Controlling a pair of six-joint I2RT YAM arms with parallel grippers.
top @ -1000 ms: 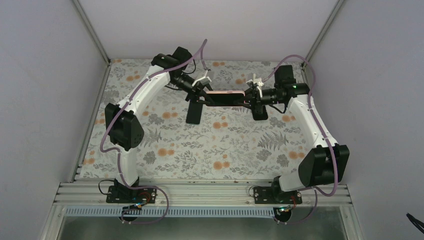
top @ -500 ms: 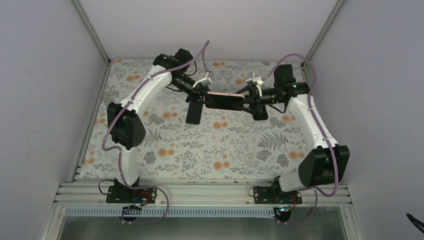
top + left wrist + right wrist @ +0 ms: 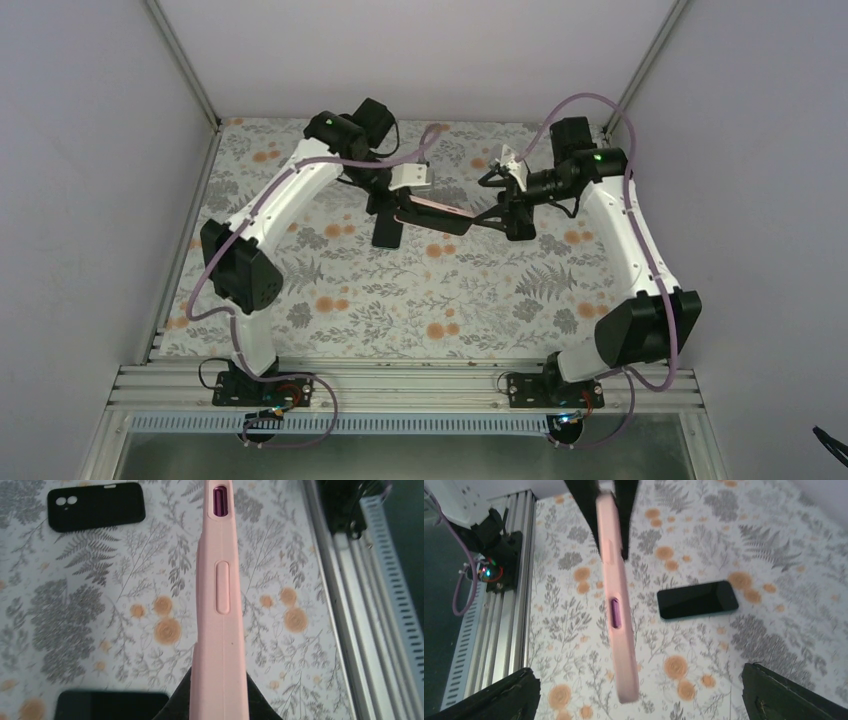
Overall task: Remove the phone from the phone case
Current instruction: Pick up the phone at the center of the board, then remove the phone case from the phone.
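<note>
1. The right gripper [image 3: 497, 207] has let go of the pink case [image 3: 432, 209]. A second ago it was clamped on one end. In the right wrist view its fingers [image 3: 499, 695] now stand wide apart, with the case's free end [image 3: 626, 690] between them and touching neither.
2. Only the left gripper [image 3: 386, 205] holds the case now, by the other end.
3. The case was level between the two arms. It has shifted toward the left arm and slants across the overhead view.
4. The left wrist has rolled, so its white camera block [image 3: 412, 176] faces up.
5. The right arm's cable [image 3: 560, 103] arches higher.
</note>
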